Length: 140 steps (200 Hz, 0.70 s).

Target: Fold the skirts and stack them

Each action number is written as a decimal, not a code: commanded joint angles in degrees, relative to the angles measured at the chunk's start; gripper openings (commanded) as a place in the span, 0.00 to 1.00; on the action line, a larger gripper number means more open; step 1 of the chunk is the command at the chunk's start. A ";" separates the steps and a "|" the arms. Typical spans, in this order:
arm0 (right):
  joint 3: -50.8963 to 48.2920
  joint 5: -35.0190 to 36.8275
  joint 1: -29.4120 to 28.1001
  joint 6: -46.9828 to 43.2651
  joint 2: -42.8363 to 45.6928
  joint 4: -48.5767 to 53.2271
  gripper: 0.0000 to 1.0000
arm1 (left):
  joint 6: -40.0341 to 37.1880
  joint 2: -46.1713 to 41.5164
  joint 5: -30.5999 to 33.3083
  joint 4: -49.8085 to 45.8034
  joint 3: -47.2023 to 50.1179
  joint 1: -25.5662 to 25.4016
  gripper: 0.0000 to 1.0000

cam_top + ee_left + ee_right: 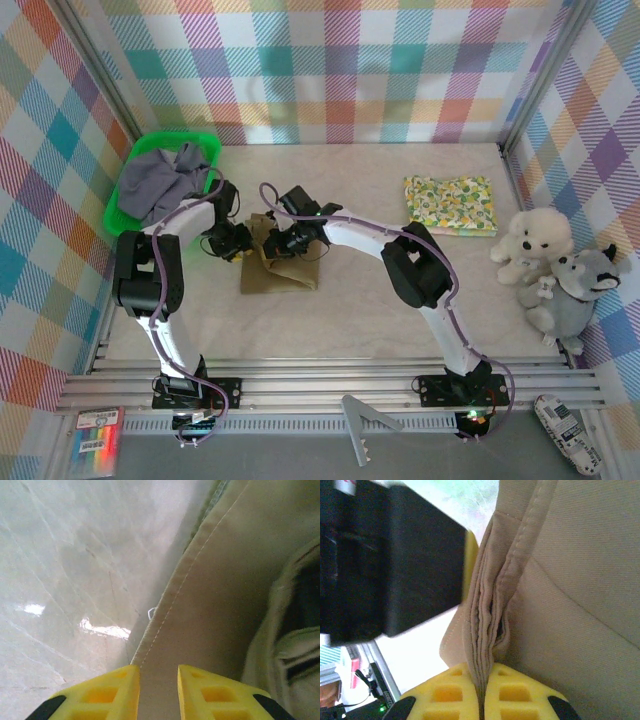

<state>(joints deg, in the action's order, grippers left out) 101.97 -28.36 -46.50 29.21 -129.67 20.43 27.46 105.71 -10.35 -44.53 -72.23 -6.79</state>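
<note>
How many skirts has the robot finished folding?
One looks done: the floral skirt lies folded flat at the back right. In hand is the olive-brown skirt, mid-table: the right gripper is shut on its bunched edge, the left gripper sits open at its hem. Left to do: the grey skirt, crumpled in the green basket. Nothing is stacked yet.

A basket [150, 148] sits at the tabletop's [350, 320] far left with the first skirt [165, 180] in it. The second skirt [280, 272] lies near the middle, with the left tool [236, 251] and right tool [273, 243] at its far end. The third skirt [450, 205] lies far right, with plush toys [540, 250] to its right.
</note>
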 commanded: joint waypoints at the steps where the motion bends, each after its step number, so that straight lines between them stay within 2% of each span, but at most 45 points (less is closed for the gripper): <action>1: 0.11 -4.15 -0.42 -0.18 0.33 -3.84 0.00 | 0.82 2.52 -2.31 1.45 1.56 0.88 0.24; 31: 0.42 -6.55 -0.61 -1.43 -2.29 -3.70 0.00 | 0.61 4.04 -2.36 1.69 0.70 0.90 0.23; 59: 2.98 -6.89 -0.39 -4.80 -6.19 1.83 0.00 | 0.24 3.24 -1.54 0.89 -0.22 1.47 0.22; 83: 4.01 -9.93 -0.43 -5.20 -7.93 1.56 0.04 | -0.27 0.76 1.69 -1.45 -1.21 2.34 0.23; 116: 4.27 -9.22 -0.60 -4.94 -8.16 1.43 0.15 | -0.31 -4.90 9.29 -5.45 -1.71 2.66 0.29; 140: 2.93 -7.67 -0.68 -4.32 -6.36 0.10 0.23 | -0.15 -8.07 11.17 -6.18 -1.62 2.61 0.31</action>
<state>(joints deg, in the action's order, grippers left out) 105.16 -36.64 -46.61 25.74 -137.84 20.18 27.42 102.52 -3.70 -47.18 -72.27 -4.71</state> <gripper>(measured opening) 0.204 0.302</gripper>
